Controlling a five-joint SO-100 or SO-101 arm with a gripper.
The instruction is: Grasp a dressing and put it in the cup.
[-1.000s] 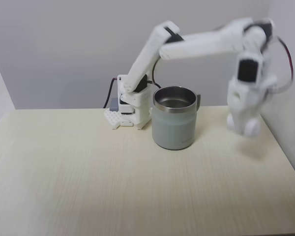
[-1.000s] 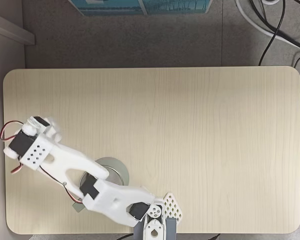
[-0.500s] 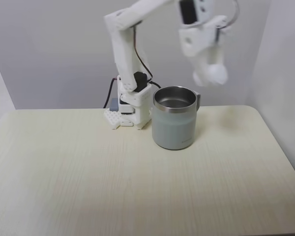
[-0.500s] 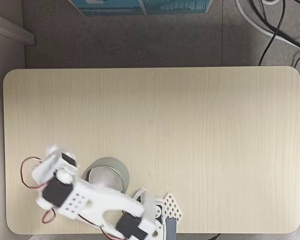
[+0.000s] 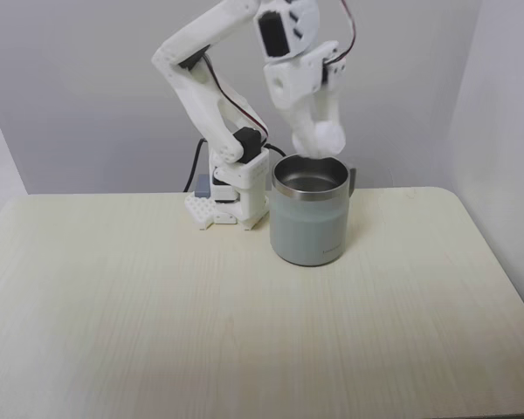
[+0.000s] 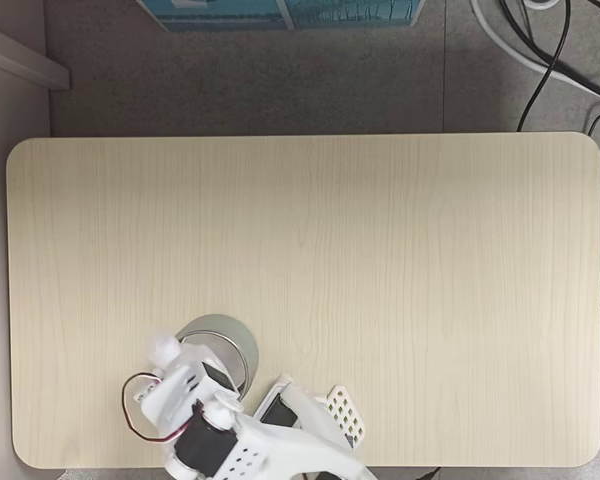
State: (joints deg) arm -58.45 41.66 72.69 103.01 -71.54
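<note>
Moved: gripper (image 5: 319, 138) had swung left from the table's right side.
Gripper: above the cup (image 5: 309, 221), clasping the dressing (image 5: 324, 137) (blurred).
Cup: near the arm's base (image 5: 236, 188).

- The surface (image 5: 201, 332) is a pale wood-grain board with rounded corners (image 6: 380, 250); most of it is bare.
- The cup (image 5: 310, 209) stands upright on it, near the back edge in the side fixed view, and near the bottom left part in the top fixed view (image 6: 242, 342).
- The arm base (image 5: 236, 196) sits on the surface just beside the cup, to its left in the side view.
</note>
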